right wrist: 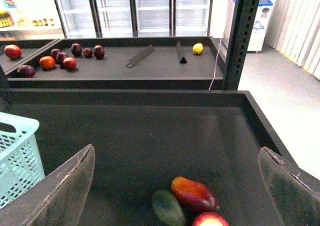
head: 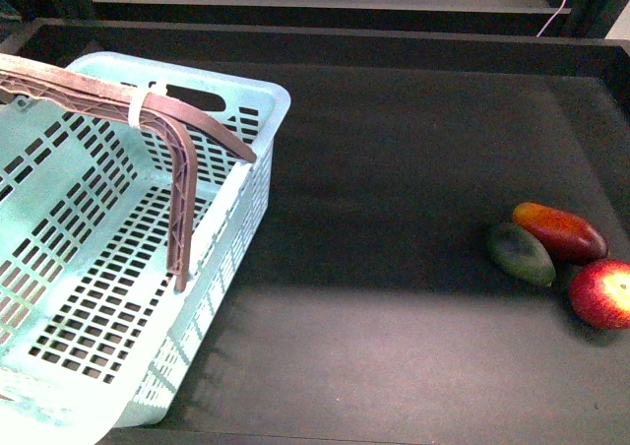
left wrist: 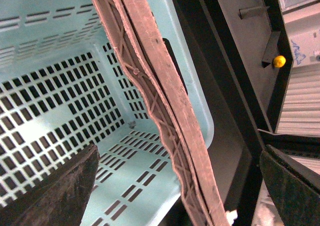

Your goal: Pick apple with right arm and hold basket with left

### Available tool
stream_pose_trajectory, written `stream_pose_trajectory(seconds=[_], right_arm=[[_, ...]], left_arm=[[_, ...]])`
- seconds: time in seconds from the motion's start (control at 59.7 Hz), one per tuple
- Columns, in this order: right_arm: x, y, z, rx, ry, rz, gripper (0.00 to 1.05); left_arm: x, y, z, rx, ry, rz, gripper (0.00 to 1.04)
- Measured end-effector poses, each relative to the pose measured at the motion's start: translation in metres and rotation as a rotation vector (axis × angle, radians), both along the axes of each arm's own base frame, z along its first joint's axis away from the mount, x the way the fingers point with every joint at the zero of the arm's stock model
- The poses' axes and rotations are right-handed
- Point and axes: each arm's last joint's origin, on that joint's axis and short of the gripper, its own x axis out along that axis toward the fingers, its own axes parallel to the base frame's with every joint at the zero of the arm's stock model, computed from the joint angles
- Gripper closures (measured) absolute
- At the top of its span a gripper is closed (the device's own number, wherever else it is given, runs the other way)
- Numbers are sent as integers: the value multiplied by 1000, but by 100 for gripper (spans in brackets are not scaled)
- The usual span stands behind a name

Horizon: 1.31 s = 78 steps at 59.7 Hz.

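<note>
Three fruits huddle at the right edge of the black matte tabletop point(head: 394, 169). The round red apple with yellow streaks point(head: 602, 293) is the nearest of them. Just beyond it lies an elongated red-orange mango point(head: 559, 231), with a dark green oval mango point(head: 522, 254) pressed against that one's left side, so both crowd the apple from the far and left sides.

The right gripper point(right wrist: 176, 150) hangs above this cluster with its fingers spread wide and nothing between them.

Over on the left stands the large light aqua slotted plastic basket point(head: 258, 179), well apart from the fruit. Its brown ribbed swing handle point(head: 182, 199) is raised, and a white tie point(head: 138, 105) is wrapped round it. The left gripper point(left wrist: 178, 152) straddles that handle with its fingers parted, neither one visibly touching it.

On the far shelf sit dark red fruits point(right wrist: 75, 49) and a small yellow fruit point(right wrist: 198, 48).
</note>
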Motion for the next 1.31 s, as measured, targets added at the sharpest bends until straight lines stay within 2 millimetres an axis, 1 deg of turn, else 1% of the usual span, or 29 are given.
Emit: stream_pose_trajectory(seconds=[0.1, 0.167, 0.268, 0.368, 0.385, 0.452, 0.486, 0.536, 0.569, 0.636, 0.737, 0.821, 0.971, 1.089, 1.156, 1.306], right_arm=[[0, 0, 0, 0, 0, 0, 9], [0, 0, 0, 0, 0, 0, 9], [0, 0, 0, 0, 0, 0, 9], [0, 0, 0, 0, 0, 0, 9], [0, 0, 0, 0, 0, 0, 9], [0, 0, 0, 0, 0, 0, 9], [0, 0, 0, 0, 0, 0, 9], [0, 0, 0, 0, 0, 0, 9], [0, 0, 0, 0, 0, 0, 9], [0, 0, 0, 0, 0, 0, 9], [0, 0, 0, 0, 0, 0, 9], [0, 0, 0, 0, 0, 0, 9], [0, 0, 0, 0, 0, 0, 9], [0, 0, 0, 0, 0, 0, 9], [0, 0, 0, 0, 0, 0, 9], [0, 0, 0, 0, 0, 0, 9]], left_arm=[[19, 1, -12, -66, 39, 54, 7], [28, 3, -17, -95, 56, 86, 7], [38, 6, -21, -104, 65, 124, 7], [45, 8, -20, -111, 64, 138, 8], [46, 9, -20, -111, 63, 140, 10], [52, 11, -20, -119, 71, 152, 28], [56, 11, -24, -124, 84, 157, 37], [59, 12, -27, -127, 94, 159, 44], [61, 12, -31, -130, 105, 161, 52], [64, 11, -35, -139, 119, 164, 62], [70, 11, -33, -148, 114, 164, 78], [72, 10, -31, -189, 121, 186, 88], [72, 6, -28, -210, 118, 176, 89], [65, 2, -19, -206, 112, 144, 90], [60, -2, -9, -193, 104, 113, 90], [45, -16, 23, -141, 77, 4, 90]])
